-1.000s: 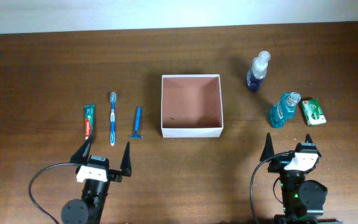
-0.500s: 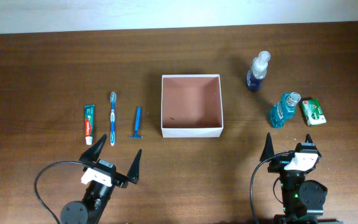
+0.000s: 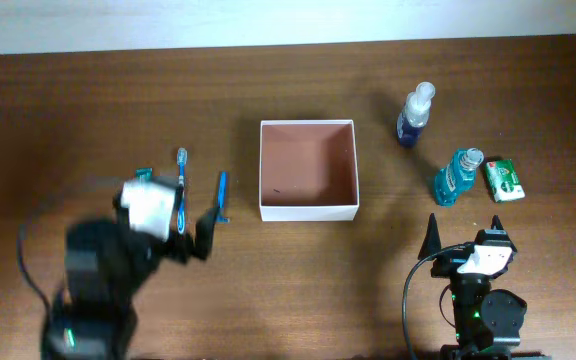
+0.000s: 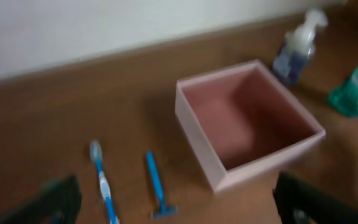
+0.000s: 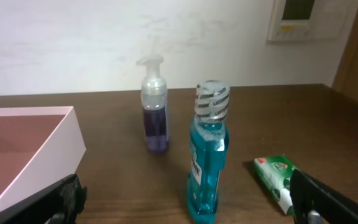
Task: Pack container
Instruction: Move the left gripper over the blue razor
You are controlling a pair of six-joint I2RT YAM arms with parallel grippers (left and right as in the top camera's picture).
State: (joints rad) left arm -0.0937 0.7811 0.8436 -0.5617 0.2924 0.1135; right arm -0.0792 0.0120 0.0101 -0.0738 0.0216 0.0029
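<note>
Standing empty in the middle of the bench (image 3: 68,110), the container (image 3: 308,211) is yet to be packed (nothing inside); the left end effector (image 3: 173,210) and right end effector (image 3: 464,235) are held wide, nothing gripped.

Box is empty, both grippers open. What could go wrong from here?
1. Toothbrush and razor lie flat, close together by the left gripper; wide jaws might pinch both or knock one aside.
2. The mouthwash bottle stands tall and narrow beside the green packet, ahead of the right gripper; a finger could tip it.
</note>
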